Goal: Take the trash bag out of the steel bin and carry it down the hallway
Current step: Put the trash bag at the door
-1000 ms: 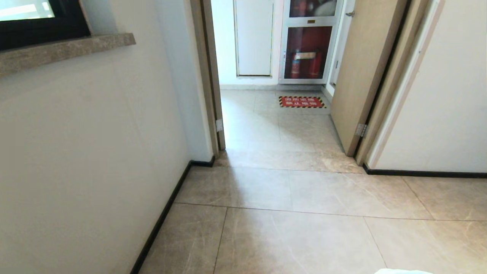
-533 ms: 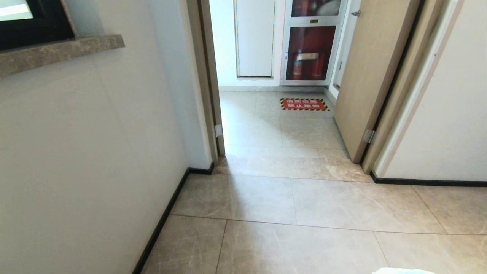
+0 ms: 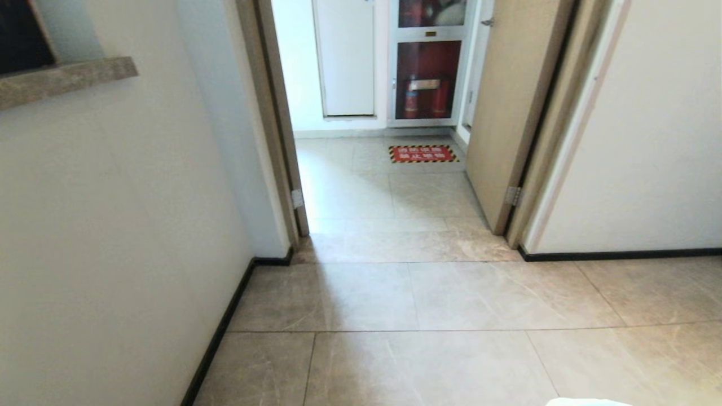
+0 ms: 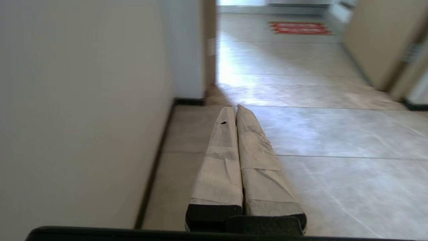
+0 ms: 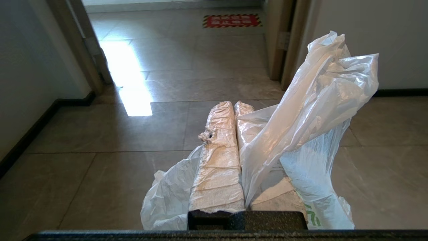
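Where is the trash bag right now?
The trash bag is pinched in the shut right gripper, draped over its fingers above the hallway floor; the head view shows only a sliver at its bottom edge.

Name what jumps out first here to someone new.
The trash bag, crumpled white plastic pinched in the shut right gripper, fills the right wrist view. Ahead, an open doorway shows a red floor sign before a glass-fronted cabinet. The left gripper is shut and empty near the left wall.

Bare hallway (image 3: pixel 428 316) floor leads through the doorway, between the wall (image 3: pixel 113 237) and open door (image 3: pixel 507 113).
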Robot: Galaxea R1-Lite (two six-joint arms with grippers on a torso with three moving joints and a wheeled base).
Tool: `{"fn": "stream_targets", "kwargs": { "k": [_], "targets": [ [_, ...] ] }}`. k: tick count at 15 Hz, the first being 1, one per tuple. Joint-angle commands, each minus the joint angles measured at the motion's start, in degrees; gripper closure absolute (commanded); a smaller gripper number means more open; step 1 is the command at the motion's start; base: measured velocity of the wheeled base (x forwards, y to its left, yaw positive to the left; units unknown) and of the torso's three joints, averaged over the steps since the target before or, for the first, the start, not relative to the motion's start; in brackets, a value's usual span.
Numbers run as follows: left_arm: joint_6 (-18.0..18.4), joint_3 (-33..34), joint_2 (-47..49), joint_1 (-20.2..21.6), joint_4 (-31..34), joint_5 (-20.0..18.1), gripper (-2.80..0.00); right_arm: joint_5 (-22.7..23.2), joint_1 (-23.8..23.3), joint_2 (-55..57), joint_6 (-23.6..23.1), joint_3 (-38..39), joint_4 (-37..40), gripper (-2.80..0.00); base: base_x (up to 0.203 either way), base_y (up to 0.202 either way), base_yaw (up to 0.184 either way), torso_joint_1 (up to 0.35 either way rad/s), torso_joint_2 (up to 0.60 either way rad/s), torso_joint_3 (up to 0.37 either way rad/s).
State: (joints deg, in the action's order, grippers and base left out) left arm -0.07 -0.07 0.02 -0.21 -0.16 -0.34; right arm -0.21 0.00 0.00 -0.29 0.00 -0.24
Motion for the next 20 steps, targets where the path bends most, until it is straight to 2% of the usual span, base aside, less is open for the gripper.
{"fn": "stream_targets", "kwargs": {
  "k": [1,20],
  "targets": [
    [0.0,0.0,0.0,0.0,0.0,0.0,0.0,0.0,0.0,0.1,-0.1,0.0,0.0,0.0,0.003,0.007,-0.175,0.002,0.0,0.0],
    [-0.1,0.0,0.0,0.0,-0.1,0.0,0.0,0.0,0.0,0.1,0.1,0.0,0.0,0.0,0.001,0.009,-0.172,0.001,0.0,0.002]
  ]
}}
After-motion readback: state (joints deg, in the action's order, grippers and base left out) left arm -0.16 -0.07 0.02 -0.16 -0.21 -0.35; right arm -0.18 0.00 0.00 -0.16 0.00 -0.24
